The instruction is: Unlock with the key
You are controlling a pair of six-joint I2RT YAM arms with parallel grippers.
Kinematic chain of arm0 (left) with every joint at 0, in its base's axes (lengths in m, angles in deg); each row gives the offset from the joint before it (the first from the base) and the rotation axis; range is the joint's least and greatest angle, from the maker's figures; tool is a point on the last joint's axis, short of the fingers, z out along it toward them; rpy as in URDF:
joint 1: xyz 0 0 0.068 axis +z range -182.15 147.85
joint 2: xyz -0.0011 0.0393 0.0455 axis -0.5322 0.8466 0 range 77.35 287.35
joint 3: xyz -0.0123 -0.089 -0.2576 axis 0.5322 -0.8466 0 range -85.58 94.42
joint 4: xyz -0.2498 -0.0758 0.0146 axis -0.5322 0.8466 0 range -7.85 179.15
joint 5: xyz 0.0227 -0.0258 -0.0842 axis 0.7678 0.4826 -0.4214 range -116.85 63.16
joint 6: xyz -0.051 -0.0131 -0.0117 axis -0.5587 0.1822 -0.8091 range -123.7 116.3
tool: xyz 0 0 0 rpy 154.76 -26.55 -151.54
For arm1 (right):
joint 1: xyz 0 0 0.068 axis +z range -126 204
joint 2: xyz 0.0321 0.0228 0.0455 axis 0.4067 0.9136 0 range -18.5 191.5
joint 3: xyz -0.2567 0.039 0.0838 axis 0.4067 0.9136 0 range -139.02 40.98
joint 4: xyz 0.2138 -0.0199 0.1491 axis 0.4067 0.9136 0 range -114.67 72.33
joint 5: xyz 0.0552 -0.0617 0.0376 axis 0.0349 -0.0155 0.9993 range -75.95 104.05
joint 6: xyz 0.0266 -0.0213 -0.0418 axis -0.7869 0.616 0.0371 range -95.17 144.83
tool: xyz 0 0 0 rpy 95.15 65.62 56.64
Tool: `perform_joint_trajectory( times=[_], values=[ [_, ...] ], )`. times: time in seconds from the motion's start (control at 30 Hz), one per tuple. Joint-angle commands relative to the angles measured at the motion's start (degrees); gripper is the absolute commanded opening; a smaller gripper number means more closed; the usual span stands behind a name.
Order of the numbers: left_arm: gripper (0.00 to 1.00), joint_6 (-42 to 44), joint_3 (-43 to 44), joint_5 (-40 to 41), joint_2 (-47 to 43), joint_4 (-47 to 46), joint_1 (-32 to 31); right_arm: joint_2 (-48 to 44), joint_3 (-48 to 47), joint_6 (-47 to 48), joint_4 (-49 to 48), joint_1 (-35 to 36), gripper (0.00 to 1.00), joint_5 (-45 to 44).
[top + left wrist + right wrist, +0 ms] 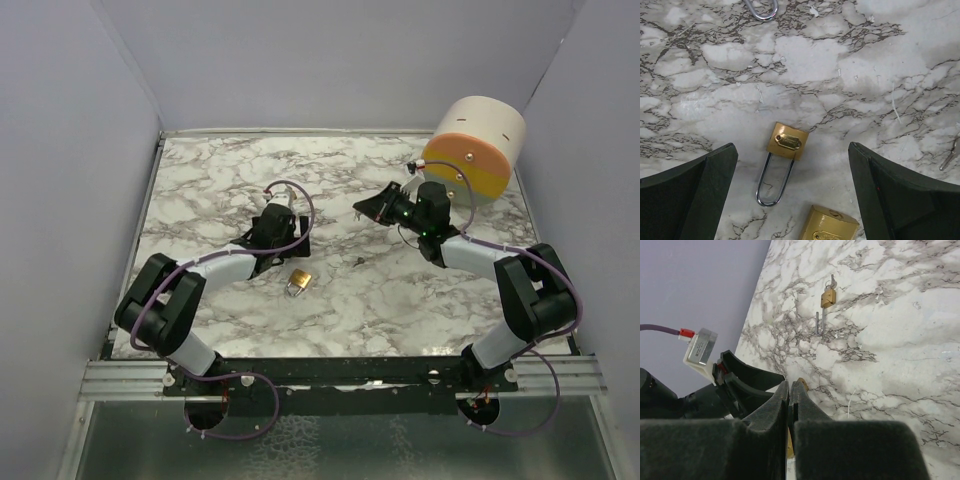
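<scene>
"Padlock point(788, 141) and key point(950, 154): where are they being seen?"

"In the left wrist view the padlock is being shown flat on the marble table point(230, 170), its brass body toward the top of the view and its long steel loop toward the bottom. It is being framed by the left gripper point(792, 145), whose jaws are being held wide apart above it, with nothing being touched. The key is being glimpsed at the right edge of that view, well apart from the padlock."

"Is anything else being shown there?"

"A second padlock point(829, 226) is being cut off by the bottom edge, just beside the first one's loop, and a steel ring point(761, 10) is being cut off by the top edge."

"How is the right gripper point(790, 383) being held?"

"Its jaws are being pressed together above the table. A brass speck point(801, 384) is being seen just past the fingertips point(782, 392); whether anything is being pinched cannot be told. Farther off in that view a distant padlock point(828, 298) is being shown flat on the table, with keys point(832, 283) at its body's far end."

"What is being shown from above?"

"One brass lock point(298, 281) is being seen on the table near the left gripper, and a round drum point(478, 145) is being seen at the far right corner."
</scene>
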Motion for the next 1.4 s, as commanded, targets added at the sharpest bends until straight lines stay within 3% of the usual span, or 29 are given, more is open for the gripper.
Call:
perform_joint_trajectory(
  times=[0.0,0.47,0.8,0.97,1.07,1.37],
  values=[
    [0.95,1.9,2.0,3.5,1.2,1.3,-0.4,-1.7,0.5,1.2,0.2,-0.2,0.01,-1.8],
    [0.82,3.9,2.6,7.2,4.4,2.2,-2.2,-1.9,1.3,1.1,0.0,-0.2,0.01,-1.8],
    [0.81,4.3,3.3,10.7,6.5,4.6,-4.7,-1.9,1.6,1.1,0.0,-0.3,0.01,-1.5],
    [0.74,4.5,4.0,10.8,7.8,4.7,-4.9,-1.9,1.3,1.2,0.5,-0.3,0.01,-1.4],
    [0.64,4.6,4.3,10.4,8.2,4.7,-5.0,-1.9,1.2,1.2,0.7,-0.2,0.01,-1.4],
    [0.55,4.6,4.4,10.6,8.3,5.8,-5.4,-1.7,0.8,1.3,1.2,-0.3,0.01,-1.3]
  ],
)
